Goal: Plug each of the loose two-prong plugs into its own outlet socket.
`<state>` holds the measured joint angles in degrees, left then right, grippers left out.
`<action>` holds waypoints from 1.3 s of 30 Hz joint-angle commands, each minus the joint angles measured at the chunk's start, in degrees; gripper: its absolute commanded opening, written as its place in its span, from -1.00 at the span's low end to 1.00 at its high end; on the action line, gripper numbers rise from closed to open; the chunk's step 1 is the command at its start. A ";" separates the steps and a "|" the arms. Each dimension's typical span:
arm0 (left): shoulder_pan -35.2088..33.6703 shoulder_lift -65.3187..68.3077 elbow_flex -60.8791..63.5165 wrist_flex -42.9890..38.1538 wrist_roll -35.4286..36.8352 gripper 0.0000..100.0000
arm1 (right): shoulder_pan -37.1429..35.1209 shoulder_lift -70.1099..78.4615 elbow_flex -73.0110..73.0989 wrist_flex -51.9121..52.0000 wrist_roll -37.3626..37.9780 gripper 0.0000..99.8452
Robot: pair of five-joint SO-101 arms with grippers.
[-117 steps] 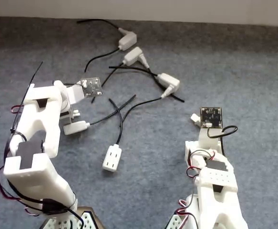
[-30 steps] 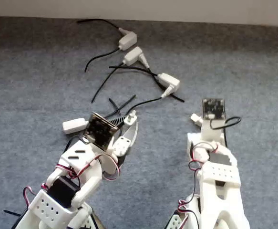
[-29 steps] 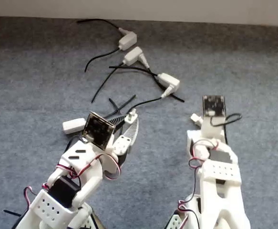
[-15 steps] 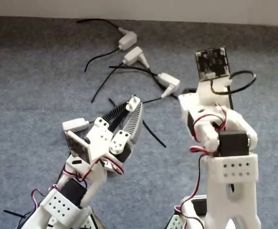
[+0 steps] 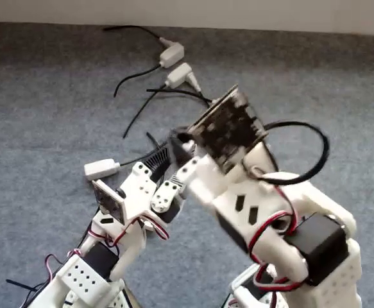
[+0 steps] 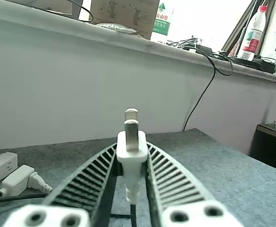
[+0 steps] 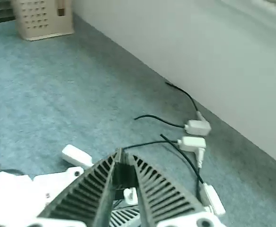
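My left gripper [image 6: 132,152] is shut on a white two-prong plug [image 6: 131,141], held above the carpet with its prongs pointing away from the wrist and its black cord running back between the fingers. In the high view this left gripper [image 5: 164,159] sits mid-table. The right arm leans across from the right, and my right gripper [image 5: 179,140] hangs just over the left gripper's tips, hiding the plug. In the right wrist view the right gripper [image 7: 122,158] has its tips together, with a dark gap behind them. A loose white socket block [image 5: 101,169] lies to the left.
Two white plug-and-socket units [image 5: 172,54] [image 5: 180,76] with black cords lie at the back of the grey carpet [image 5: 328,83]. Black cords [image 5: 138,109] trail across the middle. A wall [image 6: 81,85] borders the far side, and a beige basket [image 7: 43,19] stands far off.
The left gripper has risen off the carpet with the plug. The right arm has lifted and swung left across the middle, ending above the left gripper's tips.
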<state>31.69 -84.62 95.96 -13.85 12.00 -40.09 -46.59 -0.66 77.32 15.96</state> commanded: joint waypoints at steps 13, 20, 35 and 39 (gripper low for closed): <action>0.22 -0.66 -0.57 -1.67 0.26 -0.99 | 3.03 0.40 23.43 -17.19 5.98 -0.99; 0.22 -0.66 -0.57 -1.67 0.26 -0.99 | 13.49 0.40 33.01 -26.59 9.58 -0.99; -3.21 -0.75 -0.57 -1.67 0.44 -0.99 | 22.46 0.40 43.65 -36.62 10.02 -0.99; -3.21 -0.66 -0.48 -1.58 0.35 -0.99 | 22.55 -0.13 42.07 -36.09 10.02 -0.99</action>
<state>29.05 -84.79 95.96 -14.29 12.09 -18.20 -45.71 43.74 41.45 25.36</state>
